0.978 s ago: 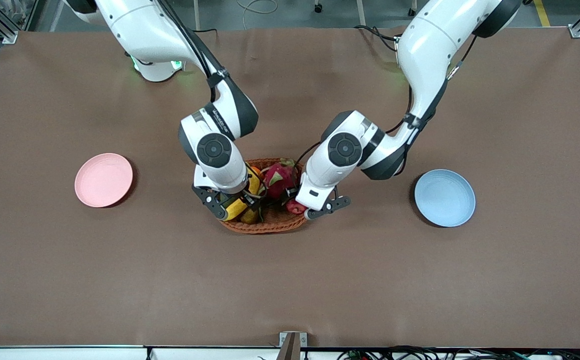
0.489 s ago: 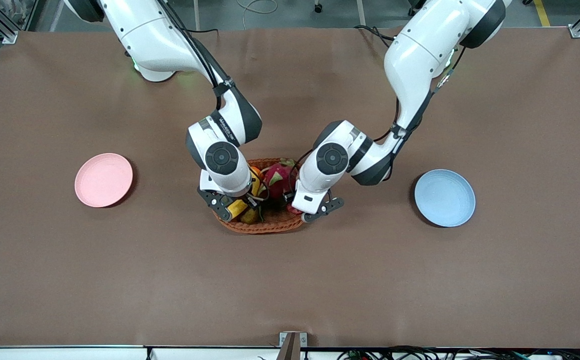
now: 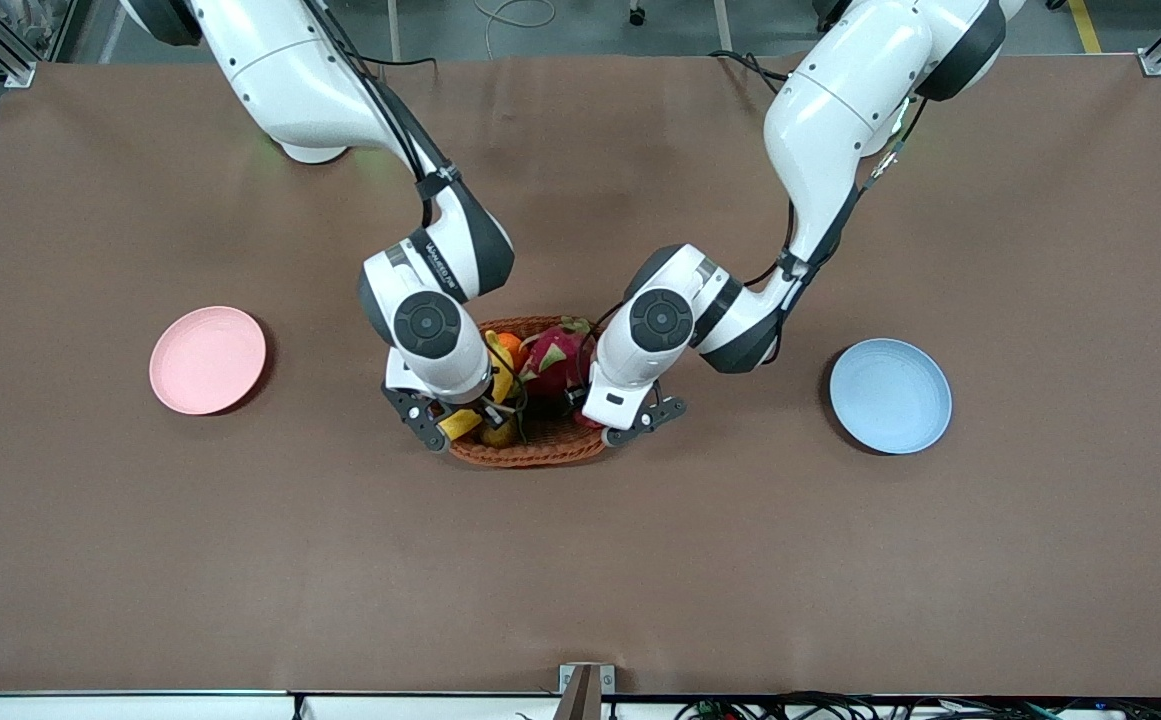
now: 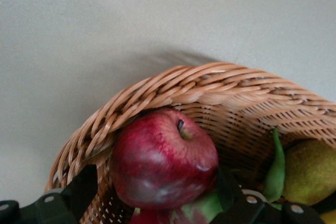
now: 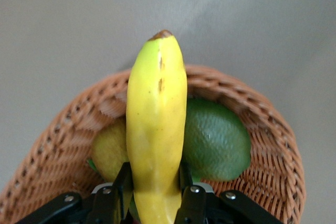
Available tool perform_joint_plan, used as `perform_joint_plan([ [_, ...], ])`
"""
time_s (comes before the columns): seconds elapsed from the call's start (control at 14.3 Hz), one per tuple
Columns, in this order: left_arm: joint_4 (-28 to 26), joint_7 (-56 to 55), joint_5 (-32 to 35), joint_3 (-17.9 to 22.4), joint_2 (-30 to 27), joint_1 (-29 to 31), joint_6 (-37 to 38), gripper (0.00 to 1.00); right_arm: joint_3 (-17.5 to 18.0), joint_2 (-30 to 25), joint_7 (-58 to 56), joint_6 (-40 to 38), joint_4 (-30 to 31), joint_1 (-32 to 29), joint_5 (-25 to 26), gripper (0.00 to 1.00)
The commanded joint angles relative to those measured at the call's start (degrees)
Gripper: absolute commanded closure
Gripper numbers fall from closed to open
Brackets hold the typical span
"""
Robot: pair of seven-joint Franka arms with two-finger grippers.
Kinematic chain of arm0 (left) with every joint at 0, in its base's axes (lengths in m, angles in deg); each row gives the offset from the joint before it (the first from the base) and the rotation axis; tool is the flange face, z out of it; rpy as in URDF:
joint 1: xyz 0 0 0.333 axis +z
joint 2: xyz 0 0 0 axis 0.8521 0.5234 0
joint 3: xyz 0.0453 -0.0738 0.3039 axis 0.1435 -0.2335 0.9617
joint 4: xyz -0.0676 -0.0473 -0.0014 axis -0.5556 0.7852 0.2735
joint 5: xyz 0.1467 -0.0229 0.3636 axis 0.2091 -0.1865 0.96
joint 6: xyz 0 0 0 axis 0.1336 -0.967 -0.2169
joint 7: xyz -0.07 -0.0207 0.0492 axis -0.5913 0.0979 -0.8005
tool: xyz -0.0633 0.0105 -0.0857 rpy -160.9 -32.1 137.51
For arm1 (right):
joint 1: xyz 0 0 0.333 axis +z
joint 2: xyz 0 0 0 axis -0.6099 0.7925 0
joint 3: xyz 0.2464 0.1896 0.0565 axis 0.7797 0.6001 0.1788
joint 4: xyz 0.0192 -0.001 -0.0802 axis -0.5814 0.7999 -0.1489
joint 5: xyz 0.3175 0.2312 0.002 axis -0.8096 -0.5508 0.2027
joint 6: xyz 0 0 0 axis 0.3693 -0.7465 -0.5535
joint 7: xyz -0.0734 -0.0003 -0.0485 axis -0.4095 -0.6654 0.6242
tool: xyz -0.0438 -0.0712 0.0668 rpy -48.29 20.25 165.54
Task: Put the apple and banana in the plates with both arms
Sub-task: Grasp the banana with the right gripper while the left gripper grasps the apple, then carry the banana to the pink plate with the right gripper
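**Both claws down in the basket, fruit about to come out**

The pink plate (image 3: pixel 207 359) lies bare toward the right arm's end of the table (image 3: pixel 580 560), well apart from everything else. Next along, the right claw (image 3: pixel 452 420) is down in the wicker basket (image 3: pixel 530 452) and pinched tight on the banana (image 5: pixel 156 129), its fingers (image 5: pixel 123 182) pressing both flanks near the middle. The banana's brown tip points out over the basket rim, with a green fruit (image 5: pixel 218 140) and a yellowish one (image 5: pixel 107 150) touching it underneath.

A dragon fruit (image 3: pixel 552 360) and an orange (image 3: pixel 509 344) fill the middle of the basket. Beside them the left claw (image 3: pixel 630 420) is spread wide around the apple (image 4: pixel 164 159), which sits against the basket wall; its fingers (image 4: pixel 79 190) stand either side without pressing in. The blue plate (image 3: pixel 890 395) waits bare toward the left arm's end.

The step in hand is the pick: the banana looks gripped, the apple not yet. Next, the left claw probably needs to squeeze shut on the apple before lifting, and the right should rise straight up so the banana clears the rim and does not drag its neighbours.

The two wrists are close over the basket, so each had best lift before swinging outward. Outside the basket, open table runs to both plates.
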Motion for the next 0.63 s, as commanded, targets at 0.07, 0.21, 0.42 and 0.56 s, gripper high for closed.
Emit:
perform_joint_plan([
  [0.07,1.6,-1.6,0.7,0.9,1.6,-0.8,-0.5,0.0,0.6,-7.2,-15.1,-8.9,0.9,-7.4,-6.2,0.98],
  [0.21,1.6,-1.6,0.8,1.3,1.9,-1.2,-0.5,0.0,0.5,-10.2,-25.8,-14.5,1.6,-12.1,-6.4,0.98],
  [0.42,1.6,-1.7,0.8,2.2,1.4,-2.3,-0.1,0.31,0.4,-15.0,-42.4,-16.9,7.6,-19.5,-6.2,0.98],
  [0.56,1.6,-1.7,0.8,2.3,0.8,-2.3,0.3,0.47,0.4,-17.7,-54.2,-16.6,12.7,-25.4,-6.3,0.98],
])
